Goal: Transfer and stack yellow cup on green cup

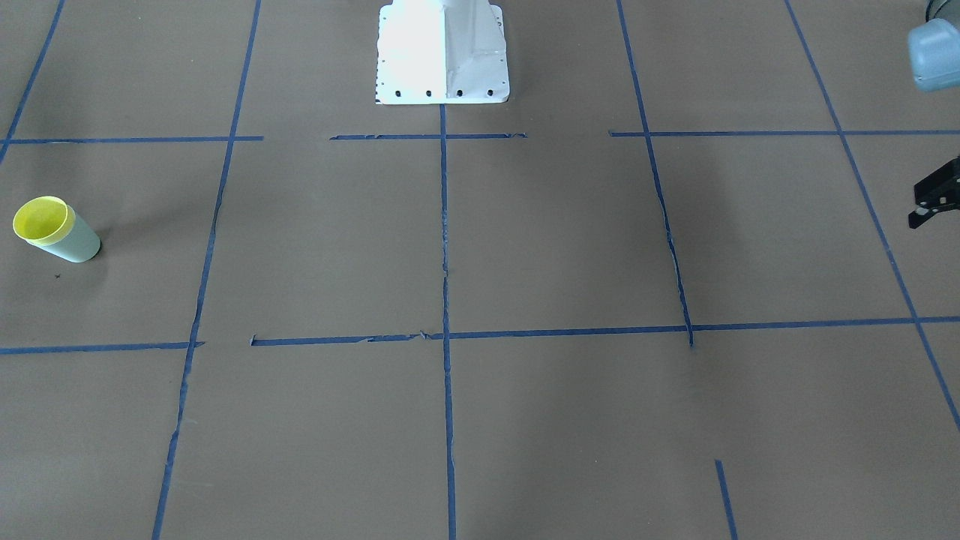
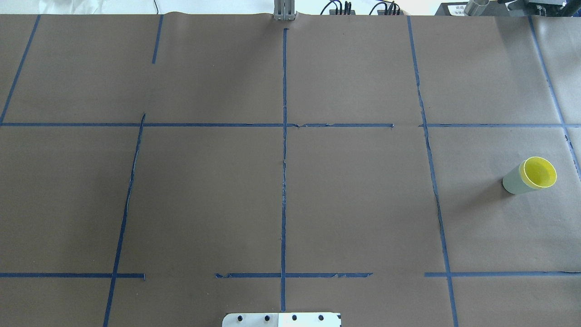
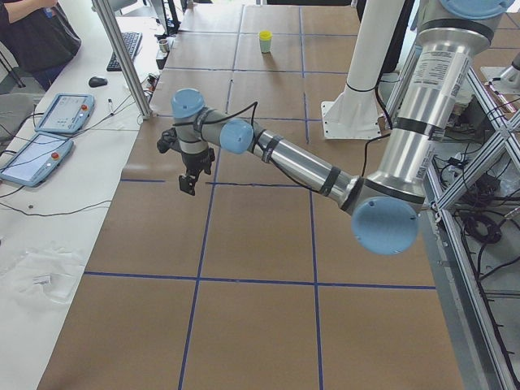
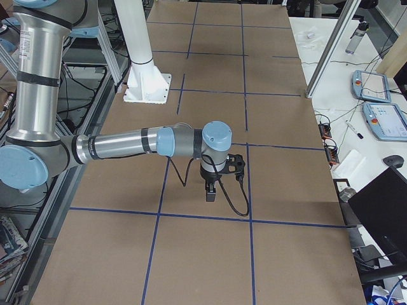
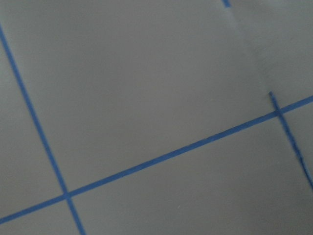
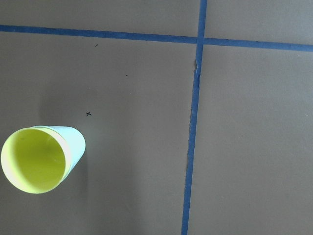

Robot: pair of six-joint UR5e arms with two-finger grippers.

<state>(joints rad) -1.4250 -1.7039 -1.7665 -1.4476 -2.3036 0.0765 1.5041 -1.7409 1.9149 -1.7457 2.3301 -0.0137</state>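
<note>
Stacked pair: bright yellow tapered plastic tumbler [image 2: 539,173] nested inside pale mint-green tapered plastic tumbler [image 2: 512,183], on brown paper-covered counter [image 2: 354,195] gridded with blue tape [image 2: 284,181].

Location: the robot's right end of the counter, upright inside one tape square, off the lines; the yellow rim shows above the green wall. Above the counter near the pair hangs the right tool [image 4: 210,192], its wrist view looking down into the yellow mouth; spread of its jaws cannot be told. Over the opposite end, well apart, hangs the left tool [image 3: 188,183]; its jaws are wide open.
</note>
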